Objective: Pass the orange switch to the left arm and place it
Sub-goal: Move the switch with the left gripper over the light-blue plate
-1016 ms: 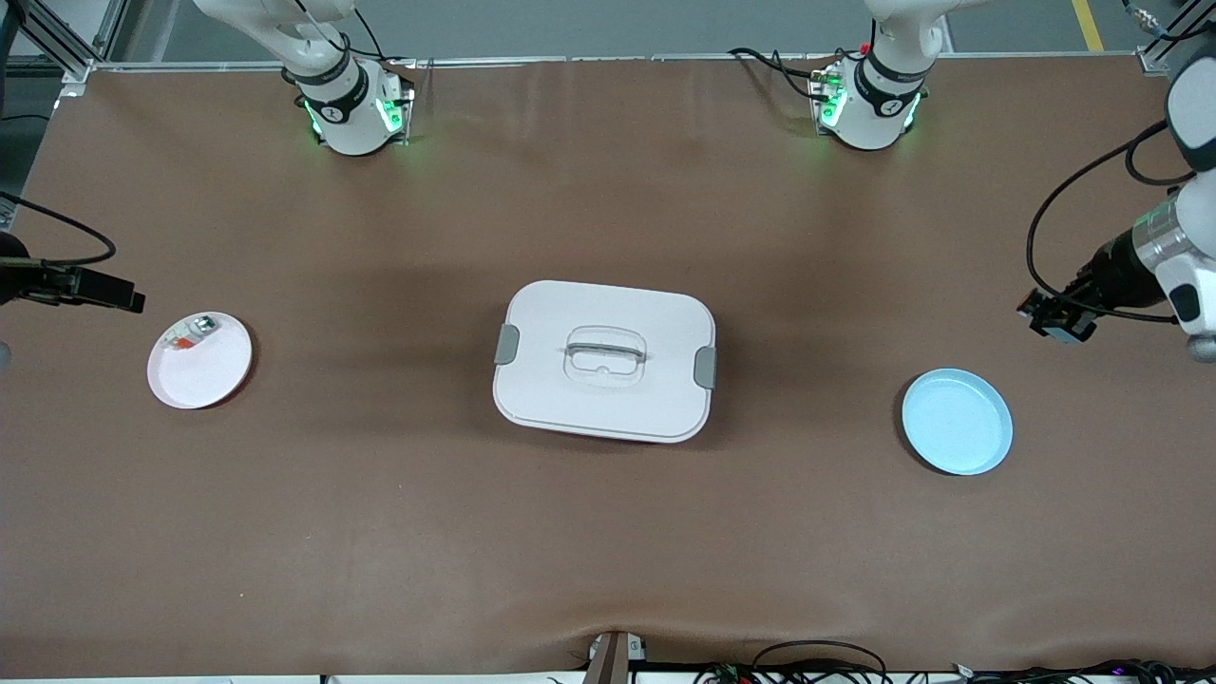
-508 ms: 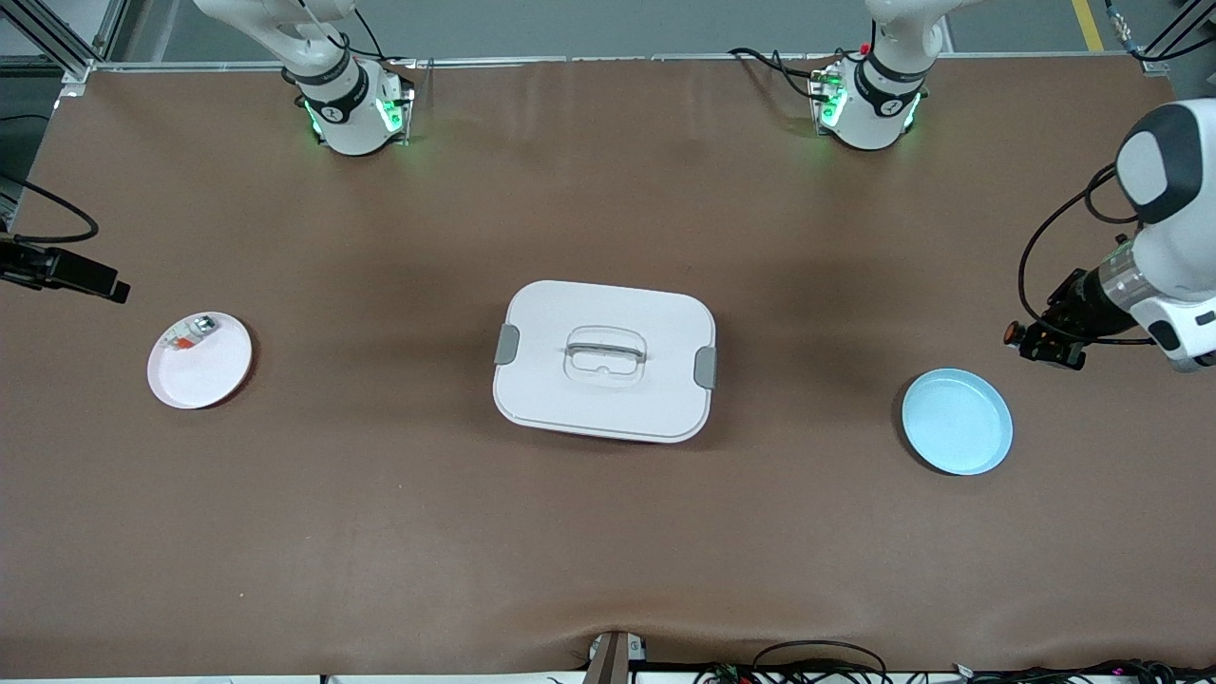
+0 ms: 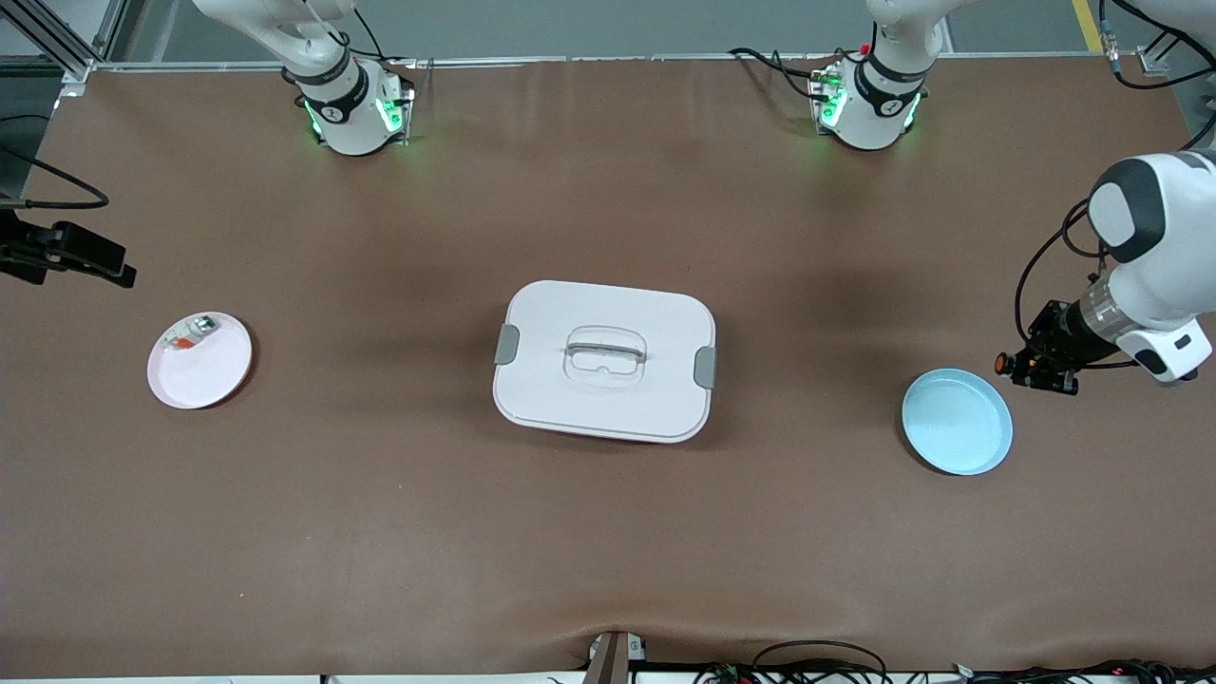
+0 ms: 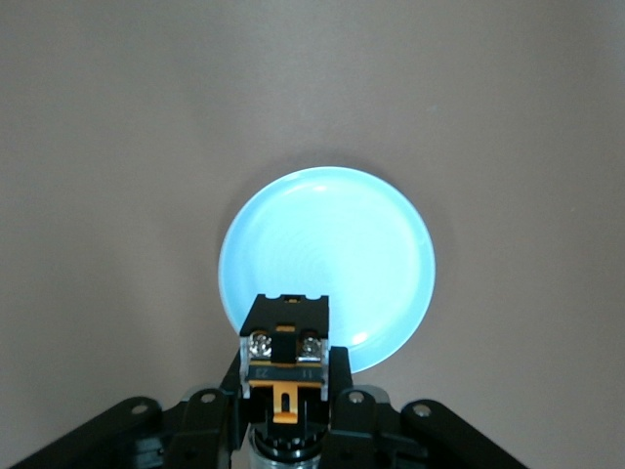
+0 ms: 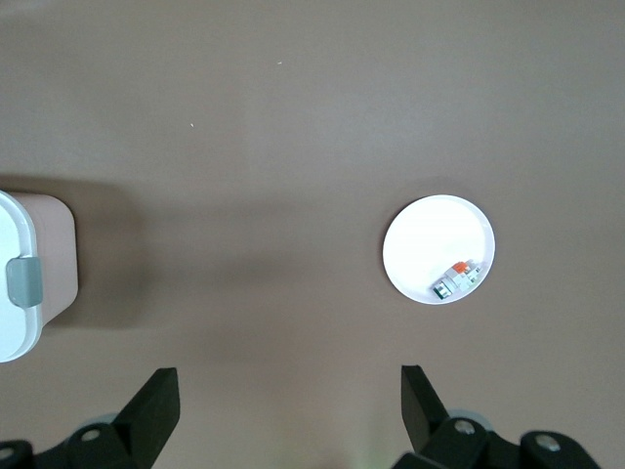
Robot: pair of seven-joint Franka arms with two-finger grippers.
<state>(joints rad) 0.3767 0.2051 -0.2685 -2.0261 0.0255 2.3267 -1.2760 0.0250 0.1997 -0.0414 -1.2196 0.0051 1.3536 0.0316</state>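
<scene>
Left gripper (image 4: 283,430) clamped on the orange switch (image 4: 284,360), hanging just off the blue plate (image 3: 957,421) rim at the left arm's end. Over the last second it dropped closer to the plate, so release looks near. The box (image 3: 604,360) sits well apart. Right gripper (image 5: 283,405) spread wide, empty, waiting near the white plate (image 3: 199,360) with the silver part (image 3: 190,335).

Box (image 3: 604,361) mid-table, apparently bare cloth (image 3: 608,532) all round
</scene>
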